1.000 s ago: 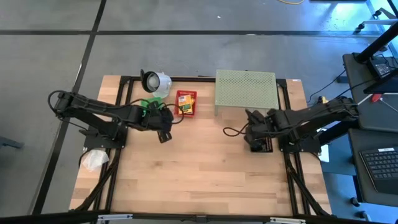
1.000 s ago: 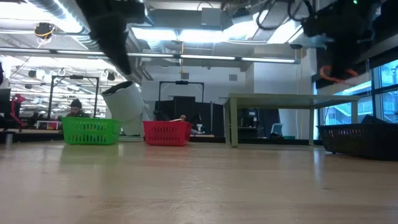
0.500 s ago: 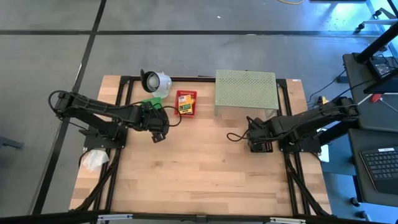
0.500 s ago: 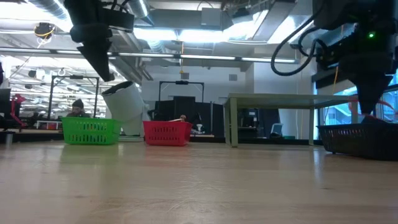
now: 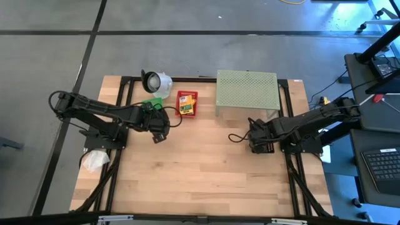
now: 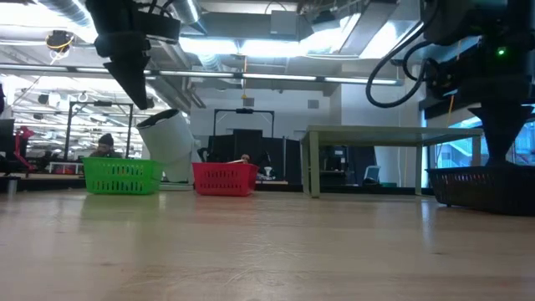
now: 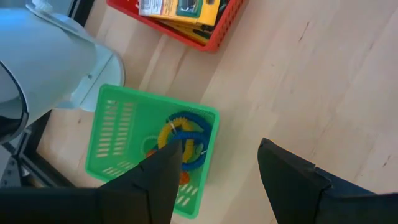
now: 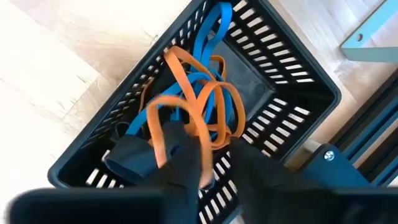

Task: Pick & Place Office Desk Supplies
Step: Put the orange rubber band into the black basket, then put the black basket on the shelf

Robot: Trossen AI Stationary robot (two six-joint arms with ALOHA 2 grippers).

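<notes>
**Right arm dropped into the black basket; left arm pulled back over the green one**

Over the last second your right gripper [image 8: 208, 165] came down from above the worktop [image 5: 200, 169] into the black basket [image 8: 292, 93] at the right edge, beside the pale green shelf [image 5: 247, 90]. Its jaws stood only a little apart, straddling a tangle of orange and blue rubber bands [image 8: 199, 109]; an orange loop ran down between the fingers, but you could not have called it a firm grip any more. I judged that a release was under way there, not a finished one.

Your left gripper [image 7: 214, 171] drew back from the middle of the worktop toward the green basket [image 7: 118, 143] and hovered above its edge, jaws well apart and empty. Blue and yellow bands [image 7: 183, 134] lay inside that basket. The crayon boxes [image 7: 177, 9] sat in the red basket [image 7: 211, 34] just beside it, untouched.
</notes>
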